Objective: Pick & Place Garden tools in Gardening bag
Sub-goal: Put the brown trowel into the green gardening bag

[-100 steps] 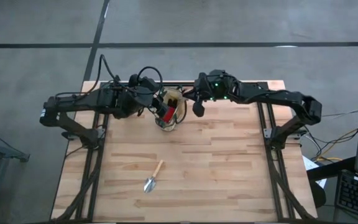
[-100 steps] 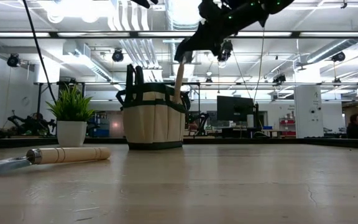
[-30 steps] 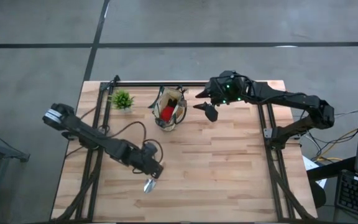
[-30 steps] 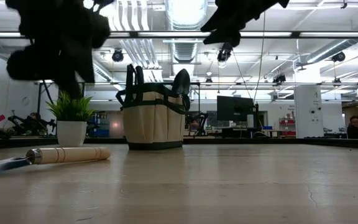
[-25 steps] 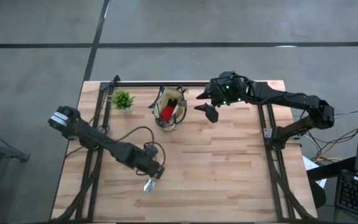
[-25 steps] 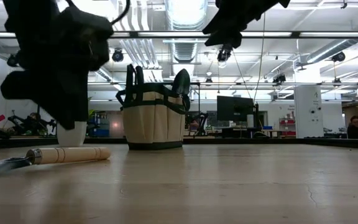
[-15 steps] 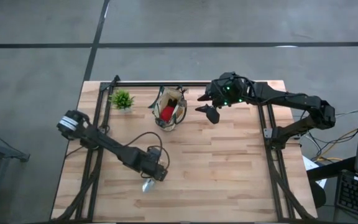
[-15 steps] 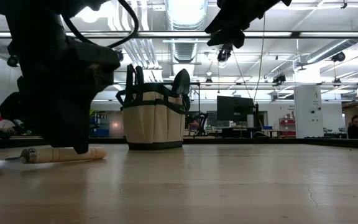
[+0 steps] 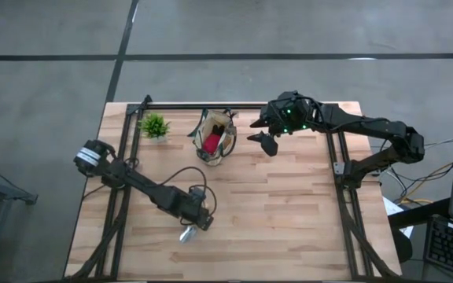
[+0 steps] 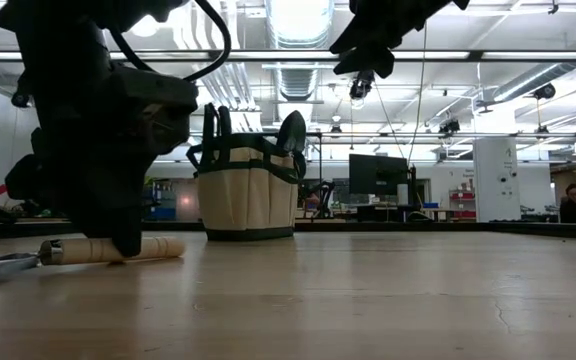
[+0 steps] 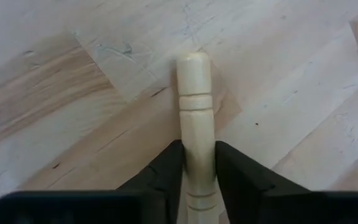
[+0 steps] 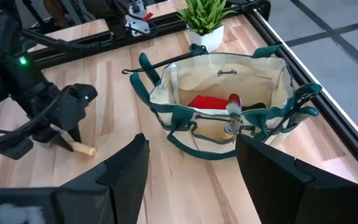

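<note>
Trowel [image 9: 190, 228] number one lies flat on the wooden counter [image 9: 289, 204], well in front of the gardening bag [image 9: 215, 138], and the left claw [image 11: 197, 171] is down on it with a finger on each side of its light wooden handle. The right claw [image 9: 264, 132] hangs in the air just beside the bag with its fingers spread wide and nothing in them. Inside the bag sit a red tool [image 12: 207, 102] and more handles, and a small green plant [image 9: 155, 126] stands near the bag.
</note>
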Tool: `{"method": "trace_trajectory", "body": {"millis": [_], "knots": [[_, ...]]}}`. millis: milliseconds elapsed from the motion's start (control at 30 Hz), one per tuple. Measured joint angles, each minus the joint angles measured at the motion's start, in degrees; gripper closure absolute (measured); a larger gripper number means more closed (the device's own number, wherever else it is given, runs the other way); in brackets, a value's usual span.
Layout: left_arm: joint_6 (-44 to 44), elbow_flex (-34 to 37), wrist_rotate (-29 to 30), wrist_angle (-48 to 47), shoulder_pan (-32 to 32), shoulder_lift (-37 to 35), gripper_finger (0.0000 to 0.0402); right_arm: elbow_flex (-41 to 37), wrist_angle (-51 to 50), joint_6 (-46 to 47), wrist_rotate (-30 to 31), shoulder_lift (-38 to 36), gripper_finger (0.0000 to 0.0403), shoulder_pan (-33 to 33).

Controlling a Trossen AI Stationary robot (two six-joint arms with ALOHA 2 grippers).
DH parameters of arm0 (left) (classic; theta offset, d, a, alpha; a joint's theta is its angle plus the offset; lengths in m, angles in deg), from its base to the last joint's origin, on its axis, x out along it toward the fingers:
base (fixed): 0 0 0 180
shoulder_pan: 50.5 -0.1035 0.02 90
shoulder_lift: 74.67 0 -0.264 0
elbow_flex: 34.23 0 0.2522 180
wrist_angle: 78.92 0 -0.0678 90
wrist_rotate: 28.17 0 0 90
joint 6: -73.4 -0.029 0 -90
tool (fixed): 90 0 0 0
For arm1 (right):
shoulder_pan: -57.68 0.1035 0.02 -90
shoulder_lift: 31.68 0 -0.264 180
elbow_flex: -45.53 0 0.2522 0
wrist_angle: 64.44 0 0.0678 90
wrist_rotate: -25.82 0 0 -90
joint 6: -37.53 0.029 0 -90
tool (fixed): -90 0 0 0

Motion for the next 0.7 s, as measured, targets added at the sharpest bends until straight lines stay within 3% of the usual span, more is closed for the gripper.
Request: {"method": "trace_trajectory", "body": {"millis": [100,200,700], "knots": [[0.52,0.03,-0.40,0.14,-0.32,-0.34,0.0341,0.00,0.02,0.24,-0.02,0.00,0.0171,0.00],[0.73,0.25,0.26,1.10,-0.69,-1.06,0.0342,0.00,0.00,0.23,-0.02,0.00,0.0171,0.00],[0.12,0.22,17.08,9.09,-4.46,-15.19,0.0336,0.02,0.01,0.21,-3.14,-0.62,0.0179,0.09]]}}
